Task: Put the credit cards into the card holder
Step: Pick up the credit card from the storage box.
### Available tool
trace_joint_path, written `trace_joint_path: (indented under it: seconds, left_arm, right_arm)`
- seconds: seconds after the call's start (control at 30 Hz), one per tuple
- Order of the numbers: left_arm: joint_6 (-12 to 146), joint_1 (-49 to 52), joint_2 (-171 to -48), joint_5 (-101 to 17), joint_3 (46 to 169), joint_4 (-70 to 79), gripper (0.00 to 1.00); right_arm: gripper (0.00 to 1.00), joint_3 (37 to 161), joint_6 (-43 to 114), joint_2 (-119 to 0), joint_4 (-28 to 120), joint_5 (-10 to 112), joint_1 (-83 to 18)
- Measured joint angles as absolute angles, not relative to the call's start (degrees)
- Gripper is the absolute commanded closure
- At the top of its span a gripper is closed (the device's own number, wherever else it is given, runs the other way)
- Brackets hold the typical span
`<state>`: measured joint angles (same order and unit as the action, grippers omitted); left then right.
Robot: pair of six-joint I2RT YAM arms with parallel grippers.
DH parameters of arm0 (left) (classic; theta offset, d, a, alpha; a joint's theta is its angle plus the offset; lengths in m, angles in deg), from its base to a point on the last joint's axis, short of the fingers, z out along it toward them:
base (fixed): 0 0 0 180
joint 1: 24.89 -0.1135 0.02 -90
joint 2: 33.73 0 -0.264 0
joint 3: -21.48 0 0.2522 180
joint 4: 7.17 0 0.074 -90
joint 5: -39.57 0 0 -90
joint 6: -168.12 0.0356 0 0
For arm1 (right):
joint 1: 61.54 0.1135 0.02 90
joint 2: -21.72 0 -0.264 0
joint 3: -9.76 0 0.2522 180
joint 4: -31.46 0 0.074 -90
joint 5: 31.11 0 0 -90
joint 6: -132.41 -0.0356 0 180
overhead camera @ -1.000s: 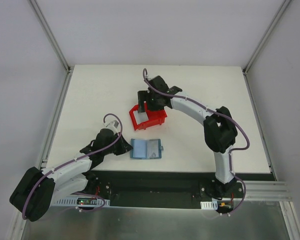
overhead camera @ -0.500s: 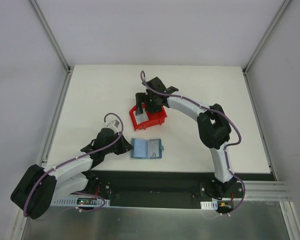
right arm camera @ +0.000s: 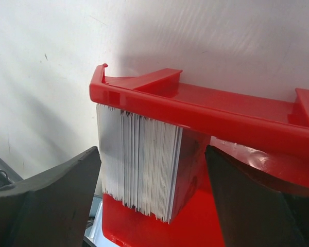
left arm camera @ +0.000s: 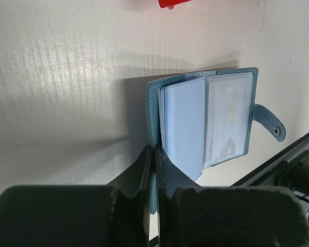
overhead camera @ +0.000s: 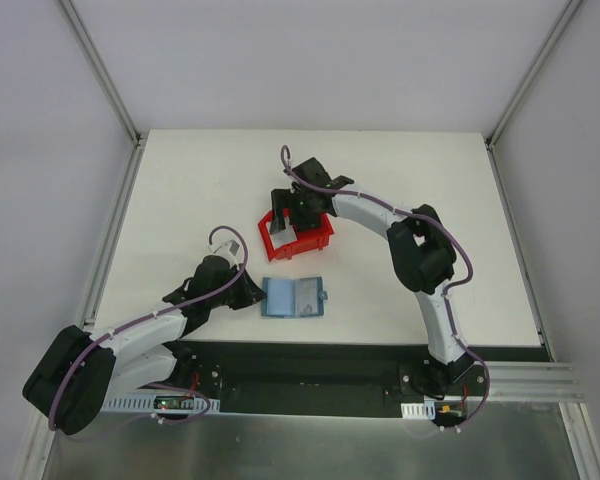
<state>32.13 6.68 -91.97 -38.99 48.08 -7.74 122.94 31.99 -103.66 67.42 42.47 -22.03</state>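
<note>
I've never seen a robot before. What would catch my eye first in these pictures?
A bright red bin sits mid-table with a thick stack of pale credit cards standing on edge inside, and the right hand is open over it. Nearer the arms, the teal card holder lies open, its edge pinched by the left hand.

Red bin (overhead camera: 308,241) on white table (overhead camera: 200,190) — near its centre.

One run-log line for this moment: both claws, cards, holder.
left claw: shut on open card holder cover | right claw: open, either side of card stack in red bin | no card lifted yet
</note>
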Motion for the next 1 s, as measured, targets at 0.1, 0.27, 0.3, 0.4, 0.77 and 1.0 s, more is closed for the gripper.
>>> trace_joint_path:
  seconds: [0.1,0.27,0.3,0.4,0.77,1.0]
  left_arm:
    - [32.13,6.68,-91.97,-38.99,48.08,-7.74,1.00]
    - [32.13,6.68,-92.08,-38.99,48.17,-7.74,1.00]
    - [32.13,6.68,-92.16,-38.99,48.19,-7.78,1.00]
    - [32.13,6.68,-92.53,-38.96,48.28,-7.96,1.00]
    - [32.15,6.68,-92.71,-38.94,48.28,-8.16,1.00]
    - [32.15,6.68,-92.71,-38.94,48.28,-8.16,1.00]
  right_arm:
    - [0.20,122.94,31.99,-103.64,66.89,41.64,-22.03]
    - [0.24,122.66,32.04,-103.60,66.35,40.35,-22.32]
    - [0.26,122.57,32.04,-103.58,66.28,40.17,-22.36]
    - [0.28,122.26,31.99,-103.40,66.04,39.60,-22.60]
    - [0.35,121.43,32.04,-101.24,65.38,39.10,-22.71]
    - [0.53,121.28,32.12,-100.54,65.34,39.12,-22.73]
